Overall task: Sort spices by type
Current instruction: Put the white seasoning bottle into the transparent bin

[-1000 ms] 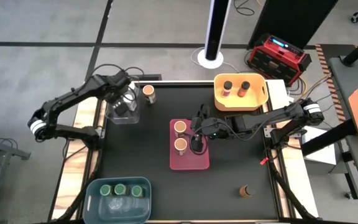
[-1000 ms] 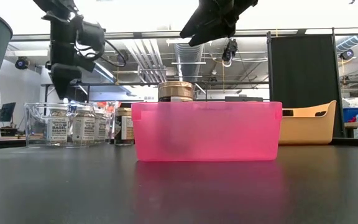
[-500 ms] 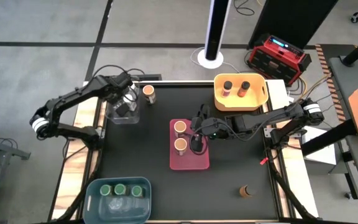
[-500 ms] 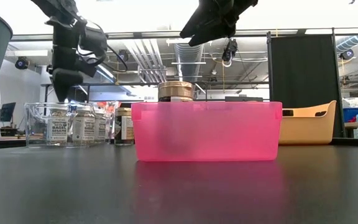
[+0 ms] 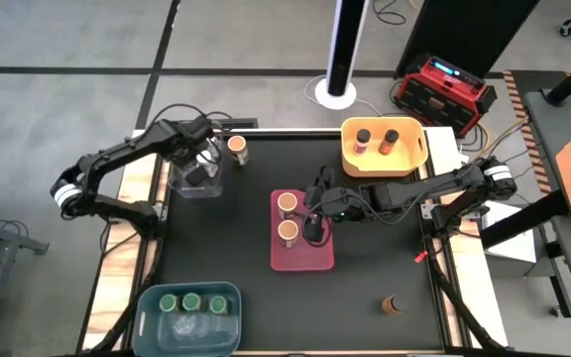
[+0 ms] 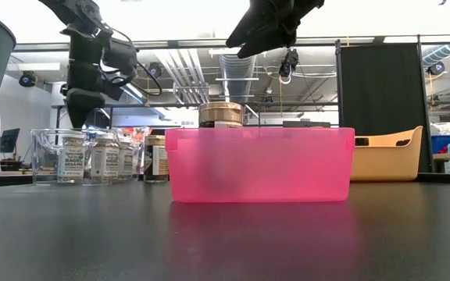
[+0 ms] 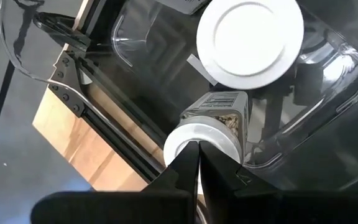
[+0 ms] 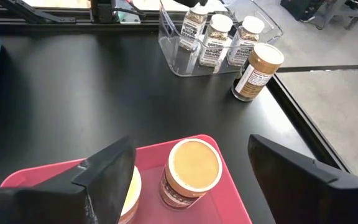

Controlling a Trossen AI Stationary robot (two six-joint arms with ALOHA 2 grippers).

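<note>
My left gripper (image 5: 198, 167) hangs shut just above the clear bin (image 5: 181, 186) at the table's far left. In its wrist view the closed fingertips (image 7: 194, 165) are over a white-lid jar (image 7: 201, 140), with another (image 7: 250, 40) beside it. My right gripper (image 5: 314, 220) is open above the pink bin (image 5: 305, 260). In its wrist view the two fingers stand wide apart on either side of an orange-lid jar (image 8: 191, 167) without touching it. A second orange-lid jar (image 5: 288, 231) stands in the same bin. One more orange-lid jar (image 5: 236, 149) stands on the table beside the clear bin.
The yellow bin (image 5: 414, 159) at the far right holds two dark-lid jars (image 5: 363, 137). At the near left, the blue bin (image 5: 157, 332) holds three green-lid jars (image 5: 190, 301). A lone dark-lid jar (image 5: 393, 304) stands near the table's near right corner. Bare black tabletop lies between the bins.
My left gripper has drifted a little toward the table's right above the clear bin, staying shut. My right arm and the jars have kept still.
</note>
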